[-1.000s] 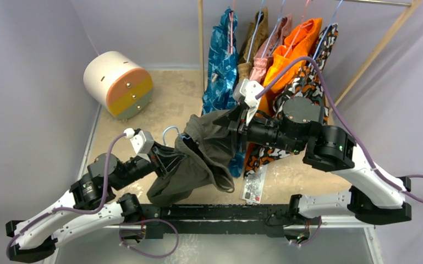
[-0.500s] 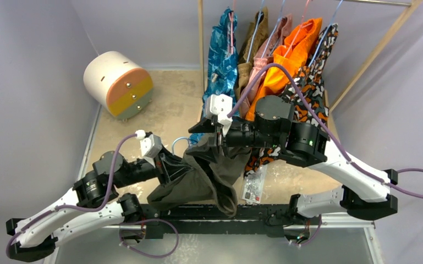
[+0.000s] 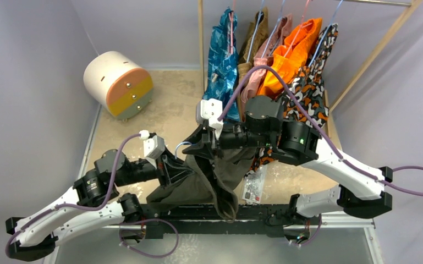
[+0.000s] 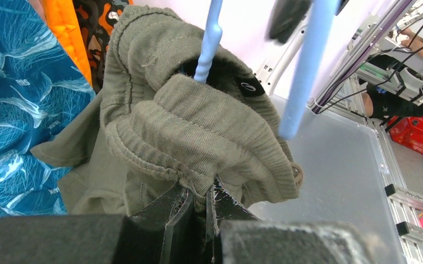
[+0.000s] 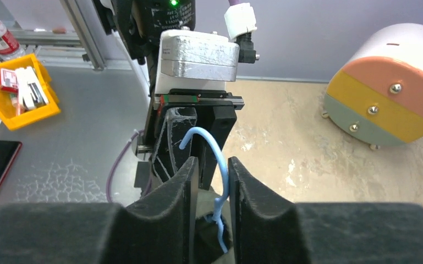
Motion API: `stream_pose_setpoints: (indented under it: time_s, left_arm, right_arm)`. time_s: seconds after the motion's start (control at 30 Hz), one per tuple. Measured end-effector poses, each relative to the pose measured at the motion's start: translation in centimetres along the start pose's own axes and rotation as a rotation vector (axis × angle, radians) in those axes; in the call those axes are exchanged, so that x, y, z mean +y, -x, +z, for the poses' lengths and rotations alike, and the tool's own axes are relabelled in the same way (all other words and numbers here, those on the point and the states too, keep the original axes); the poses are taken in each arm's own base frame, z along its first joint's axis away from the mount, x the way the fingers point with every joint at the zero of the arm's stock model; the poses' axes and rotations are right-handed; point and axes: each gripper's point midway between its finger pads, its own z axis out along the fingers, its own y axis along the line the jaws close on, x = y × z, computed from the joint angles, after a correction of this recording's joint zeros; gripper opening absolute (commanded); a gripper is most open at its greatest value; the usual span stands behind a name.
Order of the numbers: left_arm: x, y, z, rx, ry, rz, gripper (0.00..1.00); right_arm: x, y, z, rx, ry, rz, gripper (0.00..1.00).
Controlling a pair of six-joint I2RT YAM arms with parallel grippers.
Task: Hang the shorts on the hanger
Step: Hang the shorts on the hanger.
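Both arms reaching inward, left tool [image 4: 198, 193] pinched closed, right tool [image 5: 209, 171] narrowly parted.

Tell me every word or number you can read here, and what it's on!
None can be read for certain.
Small black patch on the dark olive-green fabric shorts: a white mark, no clear letters.
Blue patterned fabric: tiny print, too blurred.
Flat white packet beside the shorts: print too small.
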Motion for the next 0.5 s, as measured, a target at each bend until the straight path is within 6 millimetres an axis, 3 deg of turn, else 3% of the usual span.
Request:
stream_pose_setpoints:
  time_s: [0.1,0.3,0.43,0.5]
  left_arm:
    - [-0.1,0.0,0.1,0.008,-0.005,0.0,0.0]
    - [0.1,-0.2,-0.5,0.028,0.015,0.008,0.08]
    - [0.9,0.4,-1.3,-0.004,0.073,0.032,0.09]
    - [1.3,0.9,-1.8,-0.03,0.102,0.044,0.13]
  right_arm:
    - [-0.1,-0.7,0.6,0.021,0.006,0.01,0.0]
    - [-0.5,-1.2,0.8,0.024,-0.017,0.019,0.0]
    - [-1.6,-1.6,-0.1,-0.002,-0.116,0.037,0.0]
    - [-2.2,-1.5,-0.5,-0.013,-0.161,0.049,0.0]
